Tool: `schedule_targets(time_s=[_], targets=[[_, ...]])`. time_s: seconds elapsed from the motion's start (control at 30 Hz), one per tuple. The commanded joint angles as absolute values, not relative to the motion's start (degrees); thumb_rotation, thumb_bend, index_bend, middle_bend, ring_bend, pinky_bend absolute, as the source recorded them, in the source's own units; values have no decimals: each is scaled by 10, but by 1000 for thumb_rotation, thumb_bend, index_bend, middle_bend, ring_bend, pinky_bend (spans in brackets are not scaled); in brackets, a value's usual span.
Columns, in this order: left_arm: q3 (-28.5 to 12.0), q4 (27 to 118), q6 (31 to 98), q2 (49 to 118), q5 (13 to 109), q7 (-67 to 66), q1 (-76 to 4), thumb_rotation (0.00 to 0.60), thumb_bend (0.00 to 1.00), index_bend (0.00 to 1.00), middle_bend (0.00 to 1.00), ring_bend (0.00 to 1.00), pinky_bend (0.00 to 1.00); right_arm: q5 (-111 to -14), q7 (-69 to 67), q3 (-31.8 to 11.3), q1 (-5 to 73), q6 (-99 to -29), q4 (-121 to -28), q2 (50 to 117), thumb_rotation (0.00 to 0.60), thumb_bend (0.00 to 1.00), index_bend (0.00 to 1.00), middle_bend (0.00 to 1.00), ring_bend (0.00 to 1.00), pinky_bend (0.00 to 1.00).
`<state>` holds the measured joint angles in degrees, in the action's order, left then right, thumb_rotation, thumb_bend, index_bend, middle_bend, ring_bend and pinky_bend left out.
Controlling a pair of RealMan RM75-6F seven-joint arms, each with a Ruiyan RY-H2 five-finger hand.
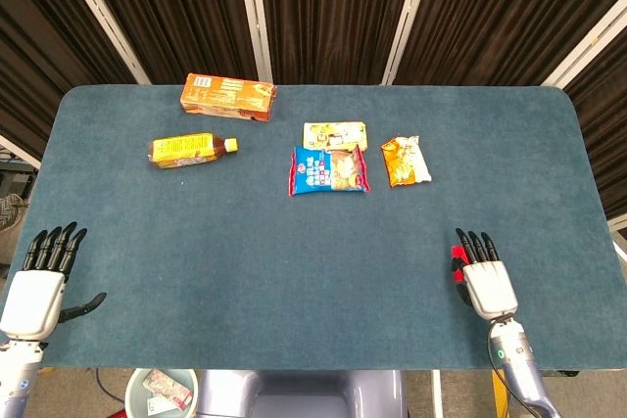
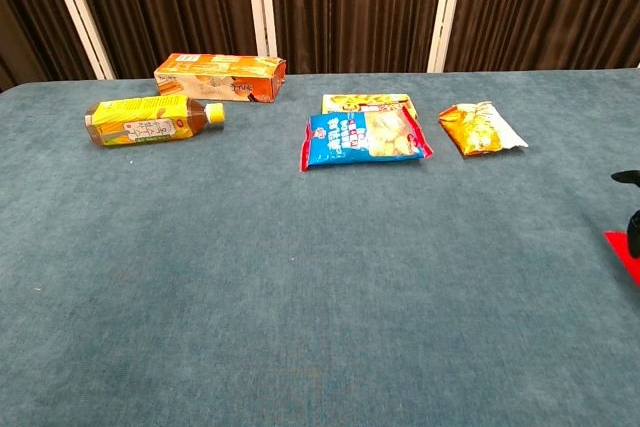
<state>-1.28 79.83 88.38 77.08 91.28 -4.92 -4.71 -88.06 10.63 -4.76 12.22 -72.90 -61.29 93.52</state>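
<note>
The red card (image 1: 456, 255) lies flat near the front edge of the tabletop (image 1: 294, 252), toward its right corner. The right hand (image 1: 484, 276) is down at it, fingers extended and apart, gripping nothing. The left hand (image 1: 41, 279), also spread and empty, is above the front-left corner.
</note>
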Motion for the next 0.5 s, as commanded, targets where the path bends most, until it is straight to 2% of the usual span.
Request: schedule_targets(time_s=[0.03, 0.5], targets=[[-13, 796, 877, 773, 908, -52, -49, 524, 134, 0, 0, 0, 8, -875, 105, -47, 125, -721, -607, 936, 600, 254, 459, 0, 0, 0], [-19, 795, 869, 779, 894, -59, -53, 532, 133, 0, 0, 0, 16, -860, 89, -43, 148, -683, -575, 951, 600, 254, 462, 0, 0, 0]])
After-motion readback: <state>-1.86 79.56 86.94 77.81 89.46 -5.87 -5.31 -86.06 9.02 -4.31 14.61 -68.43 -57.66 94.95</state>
